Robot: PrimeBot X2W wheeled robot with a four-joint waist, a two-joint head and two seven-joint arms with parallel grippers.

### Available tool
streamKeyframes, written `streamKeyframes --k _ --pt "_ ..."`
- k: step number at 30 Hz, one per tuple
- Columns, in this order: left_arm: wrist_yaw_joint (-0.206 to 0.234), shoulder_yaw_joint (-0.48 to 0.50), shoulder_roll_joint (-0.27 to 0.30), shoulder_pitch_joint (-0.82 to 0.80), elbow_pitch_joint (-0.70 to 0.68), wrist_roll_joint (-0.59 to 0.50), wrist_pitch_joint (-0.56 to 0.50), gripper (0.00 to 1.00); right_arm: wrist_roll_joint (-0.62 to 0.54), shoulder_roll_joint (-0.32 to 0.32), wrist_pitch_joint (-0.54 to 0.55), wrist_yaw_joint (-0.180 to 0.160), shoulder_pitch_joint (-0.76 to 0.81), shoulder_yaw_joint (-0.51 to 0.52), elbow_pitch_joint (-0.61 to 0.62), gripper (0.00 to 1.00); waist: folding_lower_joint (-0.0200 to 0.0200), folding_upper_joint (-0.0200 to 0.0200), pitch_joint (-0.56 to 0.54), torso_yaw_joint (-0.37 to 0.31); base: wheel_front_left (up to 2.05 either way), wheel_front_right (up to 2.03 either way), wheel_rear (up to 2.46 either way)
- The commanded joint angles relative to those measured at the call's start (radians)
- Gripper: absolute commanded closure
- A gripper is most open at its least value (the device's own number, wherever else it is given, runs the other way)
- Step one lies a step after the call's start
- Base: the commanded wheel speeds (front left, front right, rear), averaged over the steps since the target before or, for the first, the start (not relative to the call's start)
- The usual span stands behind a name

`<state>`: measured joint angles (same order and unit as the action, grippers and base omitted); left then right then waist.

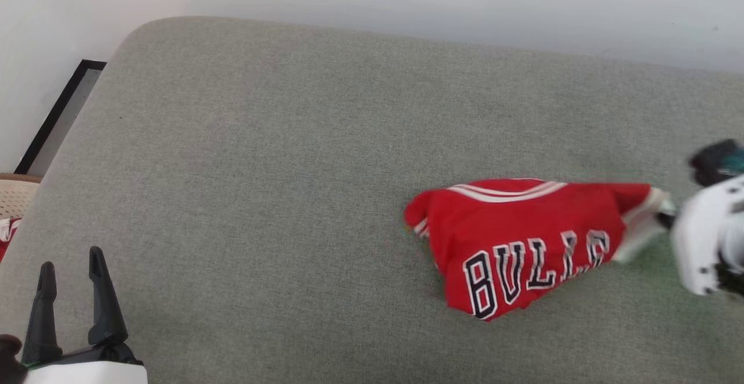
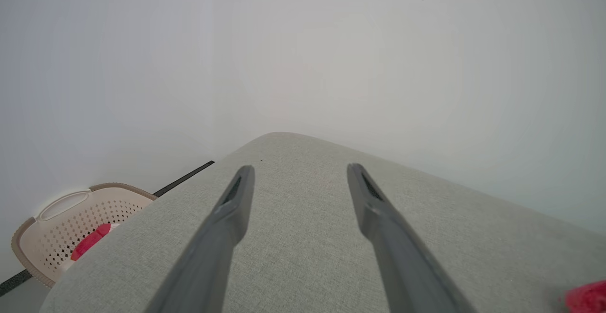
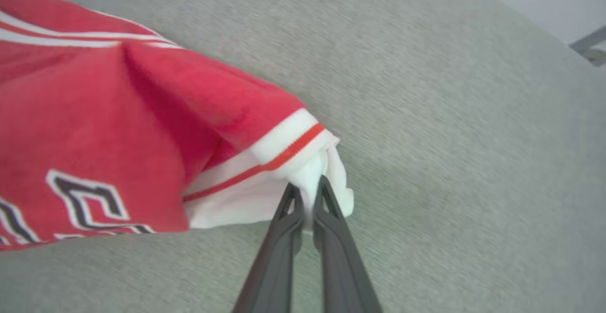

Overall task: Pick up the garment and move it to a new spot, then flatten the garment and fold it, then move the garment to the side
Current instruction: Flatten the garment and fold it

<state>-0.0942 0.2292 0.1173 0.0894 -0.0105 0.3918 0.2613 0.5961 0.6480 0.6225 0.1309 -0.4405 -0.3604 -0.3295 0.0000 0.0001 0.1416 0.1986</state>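
While the right end effector [image 3: 307, 183] gripped the garment [image 1: 523, 239] by its white cuff [image 3: 289, 138] and the left end effector [image 1: 71, 258] stood released, the pick-up was in hand, likely calling next for a lift.

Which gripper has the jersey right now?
The right gripper, shut on the garment at its white cuff; the left gripper stands open, away from it.

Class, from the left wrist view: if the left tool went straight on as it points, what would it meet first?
The way looks free over the grey cushion: the open left tool points past its far edge at the pale wall. Probably the wall first, though depth is unclear.
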Motion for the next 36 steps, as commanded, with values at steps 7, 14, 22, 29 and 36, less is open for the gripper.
streamKeyframes --k 7,14,22,29,36 --pt "-0.029 0.039 -0.037 -0.013 -0.002 -0.046 0.005 0.0 -0.018 0.008 0.029 0.0 0.126 0.173 -0.049 1.0 0.0 -0.0001 0.011 0.0 0.0 0.0 0.0" --pt "-0.036 0.044 -0.05 -0.019 0.006 -0.064 0.005 0.0 -0.04 -0.056 0.025 0.0 0.15 0.191 -0.151 0.55 0.0 -0.0001 0.009 -0.01 0.0 0.0 0.0" --pt "-0.037 0.001 -0.013 0.004 -0.008 -0.028 0.005 0.0 -0.043 -0.059 0.001 0.0 0.157 0.21 -0.067 0.0 0.0 -0.0001 -0.019 -0.047 0.0 0.0 0.0" --pt "-0.037 -0.024 0.028 0.017 -0.008 0.006 0.005 0.0 -0.074 -0.1 -0.069 0.0 0.213 0.29 0.067 0.0 0.0 -0.0001 -0.033 -0.093 0.0 0.0 0.0" --pt "-0.037 -0.098 0.125 -0.03 0.006 0.055 0.004 0.0 -0.167 -0.224 -0.207 0.0 0.28 0.385 0.238 0.0 0.0 -0.0001 -0.034 -0.166 0.0 0.0 0.0"
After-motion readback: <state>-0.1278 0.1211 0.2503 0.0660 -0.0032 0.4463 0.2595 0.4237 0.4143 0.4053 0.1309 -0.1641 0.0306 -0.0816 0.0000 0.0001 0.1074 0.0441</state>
